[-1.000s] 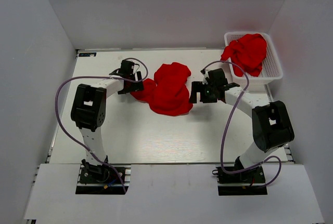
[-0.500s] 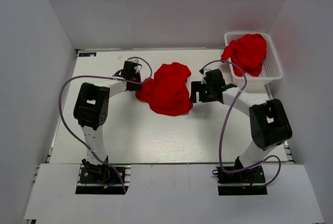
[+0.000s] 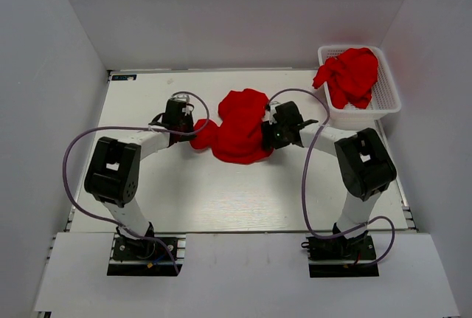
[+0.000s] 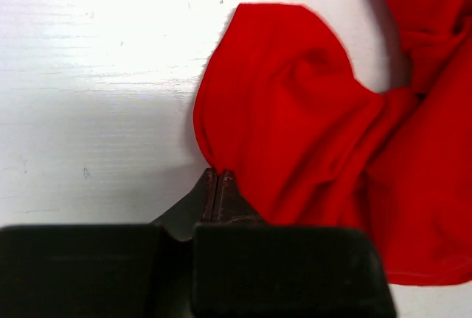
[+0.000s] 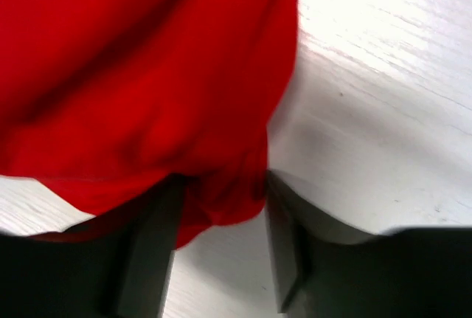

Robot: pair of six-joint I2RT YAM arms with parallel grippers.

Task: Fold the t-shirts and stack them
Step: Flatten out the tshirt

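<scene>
T-shirt (image 3: 240, 130): crumpled red heap on the table (image 3: 221, 192), midway between the left and right edges and nearer the far edge. It is neither spread nor folded.
Basket (image 3: 389, 91): white lattice, at the far right corner.
Heaped t-shirts (image 3: 352, 73): more red cloth piled in the basket, part of it draped over the left rim.
Right gripper (image 5: 221, 185): fingers apart, straddling the heap's right edge with cloth lying between them; not clamped.
Left gripper (image 4: 217, 178): fingers pressed together on the hem of the heap's left lobe. The bite looks shallow.
Step in hand: judged to be taking hold on two opposite sides so the heap can be spread flat.
Method: clamp the open pair on a hem or single layer, not a bunch. Draw both holds apart toward the left and right edges, low and evenly, and watch that the thin left pinch does not slip.
Change from a second ago: Right gripper stood clear of the heap, toward the basket, and is now at its edge. The left arm's elbow sits nearer the near left corner.
</scene>
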